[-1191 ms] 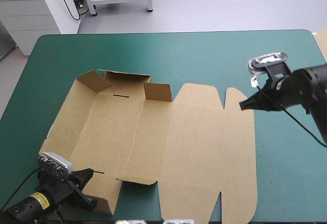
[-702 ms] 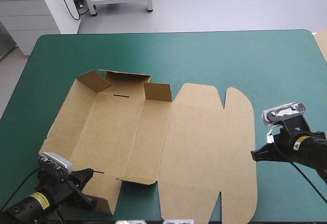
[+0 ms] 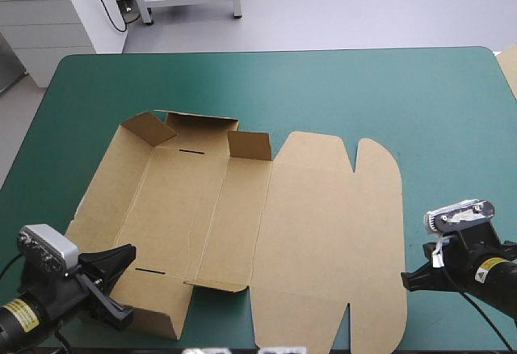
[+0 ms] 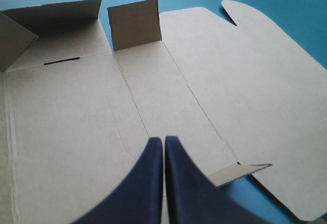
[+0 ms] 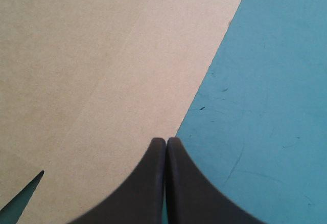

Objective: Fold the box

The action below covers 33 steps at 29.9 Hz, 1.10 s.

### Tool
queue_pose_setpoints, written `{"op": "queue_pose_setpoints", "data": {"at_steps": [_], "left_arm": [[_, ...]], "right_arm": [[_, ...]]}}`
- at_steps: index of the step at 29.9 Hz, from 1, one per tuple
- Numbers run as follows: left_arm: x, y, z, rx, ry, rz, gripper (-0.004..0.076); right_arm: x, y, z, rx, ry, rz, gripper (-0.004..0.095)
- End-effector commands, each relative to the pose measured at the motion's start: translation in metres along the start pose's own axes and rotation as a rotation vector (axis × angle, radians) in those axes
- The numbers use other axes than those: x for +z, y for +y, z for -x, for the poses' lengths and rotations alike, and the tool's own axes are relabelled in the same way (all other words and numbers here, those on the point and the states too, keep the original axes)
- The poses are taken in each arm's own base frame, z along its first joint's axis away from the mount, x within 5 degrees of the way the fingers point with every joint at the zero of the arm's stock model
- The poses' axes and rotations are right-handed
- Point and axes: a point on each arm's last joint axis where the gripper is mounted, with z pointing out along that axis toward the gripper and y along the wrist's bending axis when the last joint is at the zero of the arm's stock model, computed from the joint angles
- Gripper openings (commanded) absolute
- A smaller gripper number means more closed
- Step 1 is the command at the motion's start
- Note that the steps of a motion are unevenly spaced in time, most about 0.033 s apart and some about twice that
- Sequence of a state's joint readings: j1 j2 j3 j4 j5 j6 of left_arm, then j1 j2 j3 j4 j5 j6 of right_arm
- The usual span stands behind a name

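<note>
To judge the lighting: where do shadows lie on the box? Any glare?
High view: even light, no glare on the teal-green cover; the box is shaded mainly at its raised far flaps. Left wrist view: the same. Right wrist view: no shadow seen.

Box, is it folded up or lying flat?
Mostly flat: the box lies spread on the teal-green cover, with only a few small flaps raised.

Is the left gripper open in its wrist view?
No, the left gripper is shut, its fingers meeting in one pointed arch over the box.
</note>
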<state>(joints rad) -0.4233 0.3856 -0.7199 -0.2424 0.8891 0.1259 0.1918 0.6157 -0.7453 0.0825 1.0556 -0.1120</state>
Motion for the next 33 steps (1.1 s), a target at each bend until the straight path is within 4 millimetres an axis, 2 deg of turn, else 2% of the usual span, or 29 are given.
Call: {"op": "queue_pose_setpoints", "data": {"at_steps": [1,5,13,18,22,27,31,33], "left_arm": [[-0.001,-0.001,0.03,0.029,0.089,0.001,-0.0008],[0.014,0.003,0.052,0.06,0.253,0.018,-0.0008],[0.056,0.025,0.094,0.149,0.359,0.165,-0.0007],[0.086,0.036,0.106,0.192,0.567,0.198,0.0019],[0.109,0.039,0.112,0.199,0.62,0.174,0.0019],[0.126,0.057,0.114,0.02,0.618,0.056,0.002],[0.121,0.092,0.118,-0.197,0.515,0.006,0.0019],[0.112,0.112,0.12,-0.282,0.442,0.047,0.0019]], "right_arm": [[-0.005,-0.001,0.009,-0.008,-0.063,-0.01,-0.0021],[-0.005,-0.001,0.007,-0.007,-0.04,-0.006,-0.0021],[-0.005,0.0,0.005,-0.005,-0.022,0.0,-0.0021],[-0.005,0.0,0.005,-0.005,-0.022,0.0,-0.0021],[-0.005,0.0,0.005,-0.005,-0.022,0.0,-0.0021],[-0.005,0.0,0.006,-0.005,-0.035,-0.001,-0.0021],[-0.005,0.0,0.006,-0.009,-0.038,-0.005,-0.0021],[-0.005,0.0,0.006,-0.014,-0.038,-0.005,-0.0021]]}}
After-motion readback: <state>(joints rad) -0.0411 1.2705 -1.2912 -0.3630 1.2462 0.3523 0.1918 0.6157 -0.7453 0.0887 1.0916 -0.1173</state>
